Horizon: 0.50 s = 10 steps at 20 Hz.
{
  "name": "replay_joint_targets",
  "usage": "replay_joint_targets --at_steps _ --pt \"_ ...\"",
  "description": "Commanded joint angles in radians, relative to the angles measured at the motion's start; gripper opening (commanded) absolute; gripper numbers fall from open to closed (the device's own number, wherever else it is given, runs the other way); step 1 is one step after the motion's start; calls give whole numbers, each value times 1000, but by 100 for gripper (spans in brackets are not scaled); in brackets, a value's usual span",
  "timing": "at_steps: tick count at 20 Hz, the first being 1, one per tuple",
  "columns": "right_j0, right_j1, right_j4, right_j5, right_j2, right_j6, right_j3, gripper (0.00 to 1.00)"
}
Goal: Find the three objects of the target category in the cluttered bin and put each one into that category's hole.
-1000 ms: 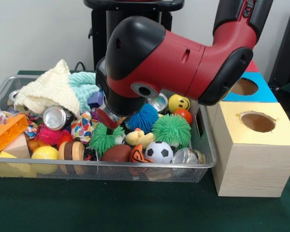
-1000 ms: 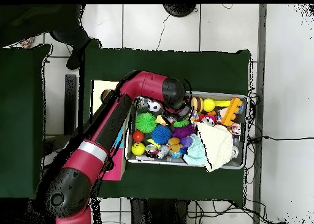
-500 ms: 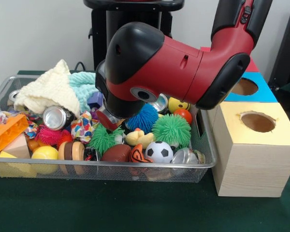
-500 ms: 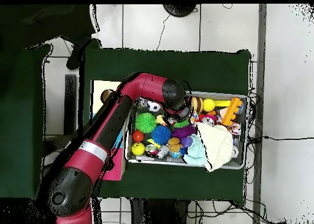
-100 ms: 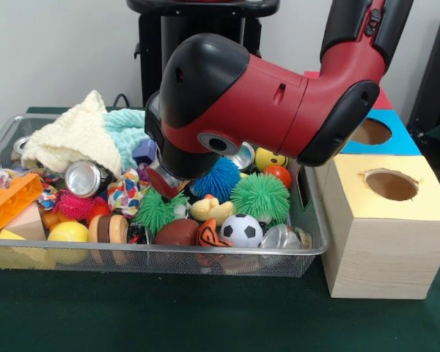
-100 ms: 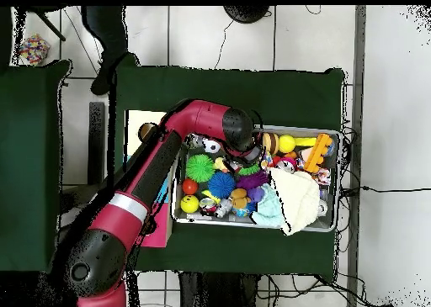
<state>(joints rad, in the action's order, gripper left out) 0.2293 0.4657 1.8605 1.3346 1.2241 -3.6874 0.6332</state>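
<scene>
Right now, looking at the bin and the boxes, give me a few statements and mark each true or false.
1. The soccer ball lies in the wire bin. True.
2. The cream cloth sits on the yellow-topped box. False: it lies in the bin, at the end away from the boxes.
3. The yellow-topped box has a round hole on top. True.
4. The orange block lies on the green table outside the bin. False: it is inside the bin.

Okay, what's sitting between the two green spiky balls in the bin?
In the front view, a yellow rubber duck lies between the left green spiky ball and the right green spiky ball, with the blue spiky ball just behind it.
</scene>
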Motion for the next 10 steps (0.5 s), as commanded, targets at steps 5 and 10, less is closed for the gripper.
replay_joint_targets --at_steps 5,10 --pt "-23 17 -18 -68 -47 8 -52 100" --pt "-24 19 -14 -65 -43 5 -55 0"
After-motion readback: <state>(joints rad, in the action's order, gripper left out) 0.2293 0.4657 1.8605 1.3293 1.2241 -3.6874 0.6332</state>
